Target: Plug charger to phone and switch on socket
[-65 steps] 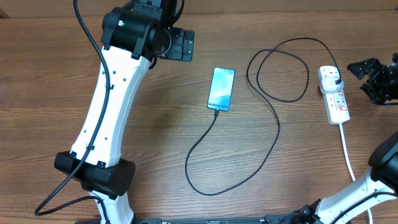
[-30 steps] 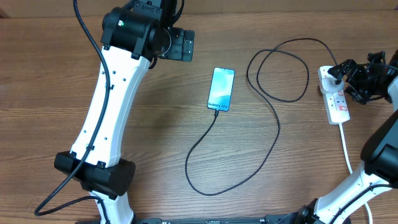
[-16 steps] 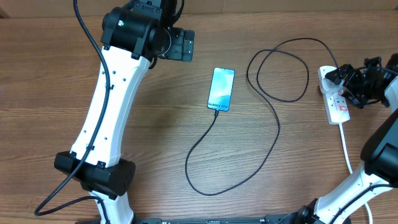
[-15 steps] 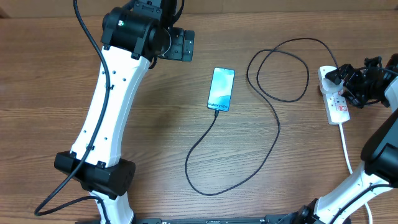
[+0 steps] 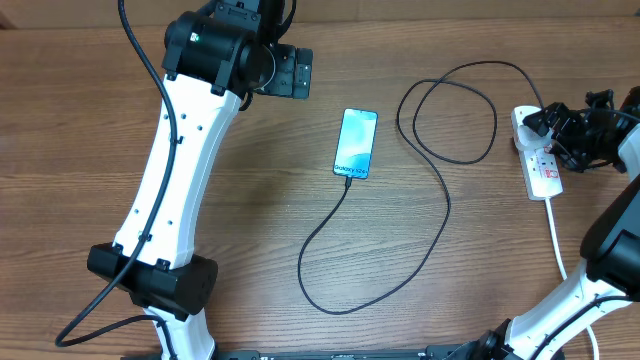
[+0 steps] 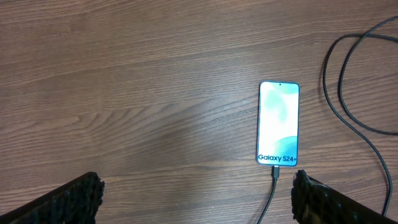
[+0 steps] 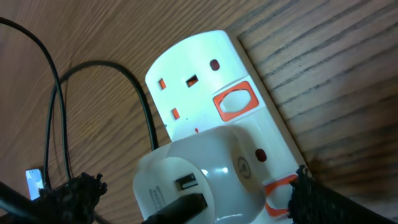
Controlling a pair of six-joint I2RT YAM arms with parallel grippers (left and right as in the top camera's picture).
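Observation:
The phone [image 5: 356, 142] lies screen up at the table's middle, also in the left wrist view [image 6: 278, 123]. The charger's connector tip [image 6: 274, 175] sits in the phone's bottom edge. Its black cable [image 5: 446, 205] loops across the table to a white adapter [image 7: 205, 177] plugged into the socket [image 5: 545, 175]. My right gripper [image 5: 562, 132] is open and hovers over the socket's far end [image 7: 205, 81], its fingers on either side of the adapter. A red-rimmed switch [image 7: 234, 104] shows just beyond the adapter. My left gripper [image 6: 199, 199] is open, high above the table left of the phone.
The socket's thick white cord [image 5: 558, 240] runs toward the front right. The left arm's white link [image 5: 175, 180] stretches over the table's left half. The cable's big loop [image 5: 448, 110] lies between the phone and the socket.
The right gripper came in from the right edge onto the socket's far end, then held still for the last half second. The left arm, phone and cable have not moved.

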